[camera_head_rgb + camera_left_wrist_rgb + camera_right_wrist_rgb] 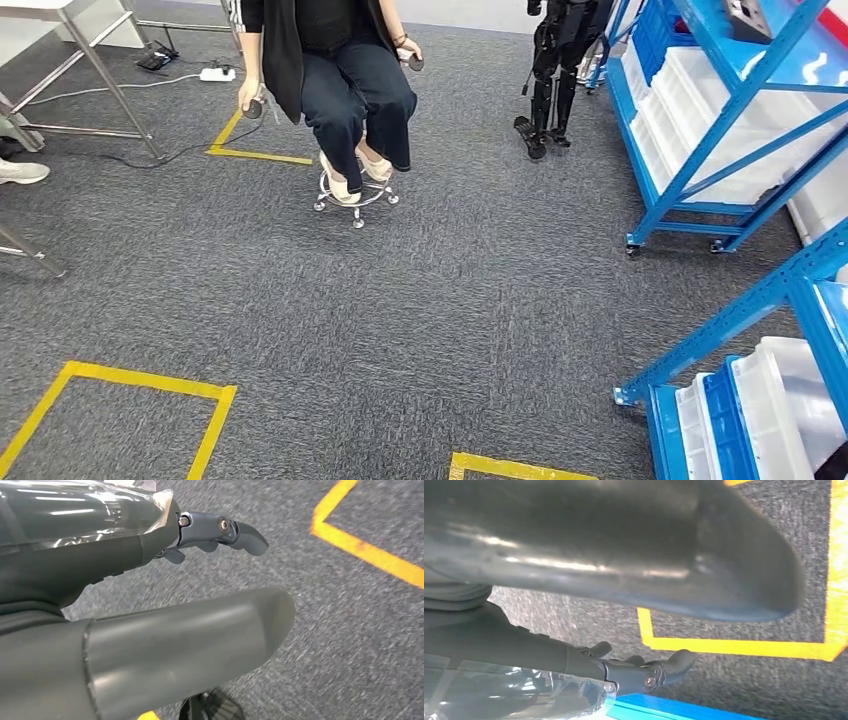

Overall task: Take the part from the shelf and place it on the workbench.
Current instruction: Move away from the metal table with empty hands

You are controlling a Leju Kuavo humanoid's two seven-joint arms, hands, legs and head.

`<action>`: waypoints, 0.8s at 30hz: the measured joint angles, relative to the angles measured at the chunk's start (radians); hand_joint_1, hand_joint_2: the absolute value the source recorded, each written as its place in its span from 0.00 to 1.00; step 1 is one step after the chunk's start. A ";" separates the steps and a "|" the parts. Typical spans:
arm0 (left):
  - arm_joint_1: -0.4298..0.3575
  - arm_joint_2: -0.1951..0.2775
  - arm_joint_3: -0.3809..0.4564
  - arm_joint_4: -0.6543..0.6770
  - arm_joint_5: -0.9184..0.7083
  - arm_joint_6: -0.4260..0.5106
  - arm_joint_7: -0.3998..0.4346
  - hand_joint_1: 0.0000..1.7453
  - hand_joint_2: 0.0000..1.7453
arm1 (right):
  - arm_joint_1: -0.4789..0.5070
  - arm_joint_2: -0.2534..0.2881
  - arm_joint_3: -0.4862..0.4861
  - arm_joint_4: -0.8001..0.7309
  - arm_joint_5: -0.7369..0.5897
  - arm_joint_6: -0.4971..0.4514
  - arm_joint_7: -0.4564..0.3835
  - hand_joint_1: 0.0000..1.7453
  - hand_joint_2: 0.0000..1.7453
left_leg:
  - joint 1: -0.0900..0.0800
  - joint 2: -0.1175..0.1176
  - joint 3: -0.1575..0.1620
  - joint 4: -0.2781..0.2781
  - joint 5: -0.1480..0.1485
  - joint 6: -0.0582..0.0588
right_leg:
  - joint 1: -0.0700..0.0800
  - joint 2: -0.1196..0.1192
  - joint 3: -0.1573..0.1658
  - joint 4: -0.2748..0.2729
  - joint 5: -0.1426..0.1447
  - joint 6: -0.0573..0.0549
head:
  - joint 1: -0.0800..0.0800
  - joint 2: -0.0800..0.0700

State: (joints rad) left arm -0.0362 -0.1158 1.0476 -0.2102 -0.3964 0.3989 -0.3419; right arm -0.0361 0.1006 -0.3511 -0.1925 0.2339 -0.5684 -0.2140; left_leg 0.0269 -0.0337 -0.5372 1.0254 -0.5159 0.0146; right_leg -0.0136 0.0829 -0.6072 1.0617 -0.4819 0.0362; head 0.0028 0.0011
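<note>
Hands (200,535) (639,672) hang empty over carpet (400,300), fingers loosely spread; shelf (740,130) well apart, part undiscernible.

Grey speckled carpet (450,300) covers the floor, marked with yellow tape outlines (120,385) near the front and another behind the person (340,80) seated on a wheeled stool (355,200). Blue metal racks (740,130) holding white bins (700,110) line the right side. Metal table legs (95,60) stand at the far left, with a power strip (217,73) and cables on the carpet nearby.
</note>
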 joint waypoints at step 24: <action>0.003 0.001 0.002 0.001 0.006 -0.005 -0.003 0.00 0.00 | -0.011 -0.002 0.001 0.001 0.010 -0.014 0.013 0.00 0.00 | 0.003 -0.014 -0.044 0.095 -0.029 -0.016 | 0.005 0.004 0.039 -0.027 0.004 -0.027 | -0.009 0.000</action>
State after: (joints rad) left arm -0.0329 -0.1144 1.0501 -0.2094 -0.3903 0.3944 -0.3446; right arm -0.0470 0.0989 -0.3498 -0.1919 0.2438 -0.5821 -0.2010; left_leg 0.0295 -0.0474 -0.5815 1.1202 -0.5453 -0.0015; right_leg -0.0087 0.0864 -0.5682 1.0342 -0.4775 0.0087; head -0.0063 0.0011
